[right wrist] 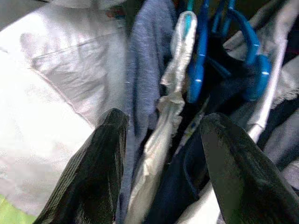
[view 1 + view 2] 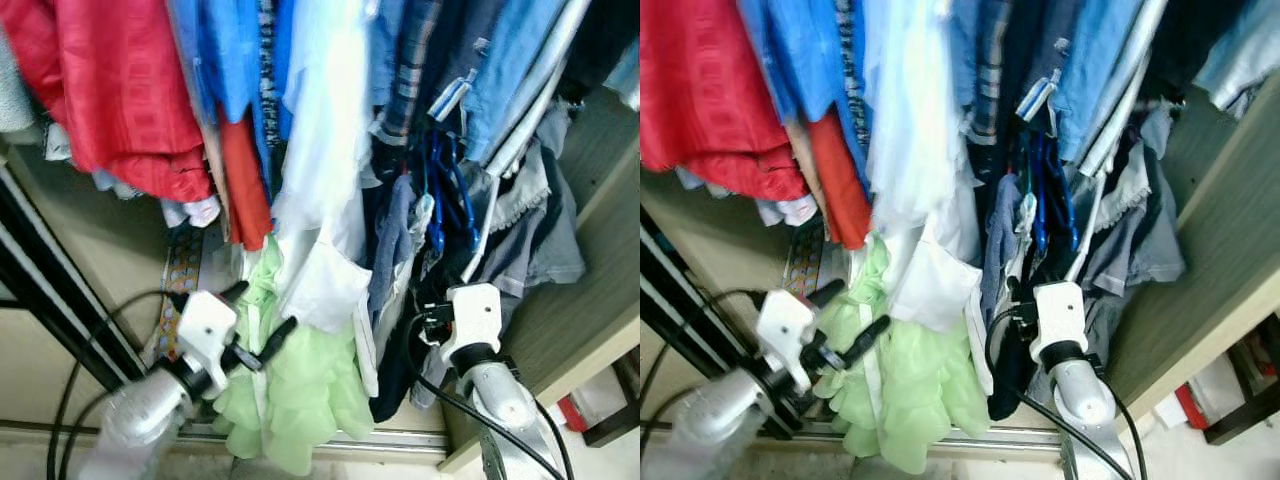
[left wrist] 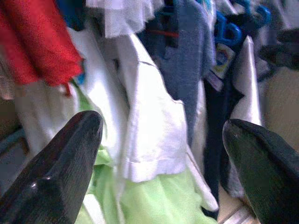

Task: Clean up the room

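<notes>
Left eye view: a crowded wardrobe of hanging clothes. A red garment (image 2: 120, 100) hangs at 10 o'clock, blue shirts (image 2: 225, 55) at 12 o'clock, and a long white shirt (image 2: 325, 200) runs down the centre. Below it, at 6 o'clock, bunches a pale green garment (image 2: 300, 390). The left gripper (image 2: 262, 318) sits at 7 o'clock, its two black fingers spread apart, one tip against the green fabric, nothing clasped. The right gripper's white housing (image 2: 470, 320) sits at 4 o'clock, reaching into dark clothes beneath blue hangers (image 2: 445, 200). A wooden wardrobe side panel (image 2: 590, 290) stands at 3 o'clock.

Right eye view: the same scene. A patterned box or bag (image 2: 805, 260) shows behind the clothes at 8 o'clock; what it is cannot be told.

Left wrist view: the two fingertips (image 3: 70, 154) stand wide apart, released, framing the white shirt's hem (image 3: 154, 140) with green fabric below it.

Right wrist view: the fingers (image 1: 98, 168) are parted and empty. Between them hang a grey-blue garment (image 1: 145, 79) and a crumpled whitish strip of cloth (image 1: 168, 107), with blue hangers just beyond.
</notes>
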Available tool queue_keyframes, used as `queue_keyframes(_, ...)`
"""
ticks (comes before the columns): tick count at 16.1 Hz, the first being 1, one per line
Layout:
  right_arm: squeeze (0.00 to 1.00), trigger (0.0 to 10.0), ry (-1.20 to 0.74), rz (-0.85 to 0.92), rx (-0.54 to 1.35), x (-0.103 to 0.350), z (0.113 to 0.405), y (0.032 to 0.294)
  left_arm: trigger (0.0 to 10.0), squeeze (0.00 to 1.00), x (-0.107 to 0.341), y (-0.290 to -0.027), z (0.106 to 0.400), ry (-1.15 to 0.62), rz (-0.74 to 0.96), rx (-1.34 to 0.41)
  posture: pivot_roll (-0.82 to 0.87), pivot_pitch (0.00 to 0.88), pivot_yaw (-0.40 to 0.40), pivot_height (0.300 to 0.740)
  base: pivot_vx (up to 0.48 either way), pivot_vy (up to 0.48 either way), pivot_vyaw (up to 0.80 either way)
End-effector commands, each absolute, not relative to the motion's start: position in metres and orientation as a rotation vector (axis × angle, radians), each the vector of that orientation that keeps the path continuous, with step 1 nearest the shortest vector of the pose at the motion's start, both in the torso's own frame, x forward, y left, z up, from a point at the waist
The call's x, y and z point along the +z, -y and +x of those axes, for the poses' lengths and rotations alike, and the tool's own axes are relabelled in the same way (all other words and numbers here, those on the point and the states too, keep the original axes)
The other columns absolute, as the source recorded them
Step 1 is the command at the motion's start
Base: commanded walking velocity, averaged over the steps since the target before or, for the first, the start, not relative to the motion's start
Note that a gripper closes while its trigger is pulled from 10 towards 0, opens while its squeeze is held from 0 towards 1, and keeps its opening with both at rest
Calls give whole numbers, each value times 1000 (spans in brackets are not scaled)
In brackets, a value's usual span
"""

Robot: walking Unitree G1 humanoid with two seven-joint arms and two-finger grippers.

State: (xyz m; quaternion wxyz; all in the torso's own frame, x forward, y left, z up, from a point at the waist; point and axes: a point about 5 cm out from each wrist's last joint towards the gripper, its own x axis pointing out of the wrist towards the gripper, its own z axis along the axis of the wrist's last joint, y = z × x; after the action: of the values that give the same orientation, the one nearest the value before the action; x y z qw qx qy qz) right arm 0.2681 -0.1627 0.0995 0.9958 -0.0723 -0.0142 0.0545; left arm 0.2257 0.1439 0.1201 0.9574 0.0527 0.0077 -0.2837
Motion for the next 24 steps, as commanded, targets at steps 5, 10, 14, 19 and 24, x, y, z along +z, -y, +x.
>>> queue_keyframes(5,0,10000,96,-150,51,117,274,178,10000,0,121,-192,206,59,214,-197,35,0,-19,740,0,0,0)
queue_keyframes(10,0,10000,51,-176,66,118,256,176,10000,0,103,-236,163,-74,219,134,63,0,-93,740,0,0,0)
queue_keyframes(14,0,10000,44,-182,79,120,247,173,10000,0,111,-215,169,16,171,160,28,0,-97,740,0,0,0)
queue_keyframes(19,0,10000,12,-237,85,119,235,178,10000,0,100,-197,177,-16,166,22,-20,0,-66,740,0,0,271)
queue_keyframes(24,0,10000,1,-190,77,116,233,174,10000,0,104,-193,191,14,205,3,-21,0,-46,740,0,0,576)
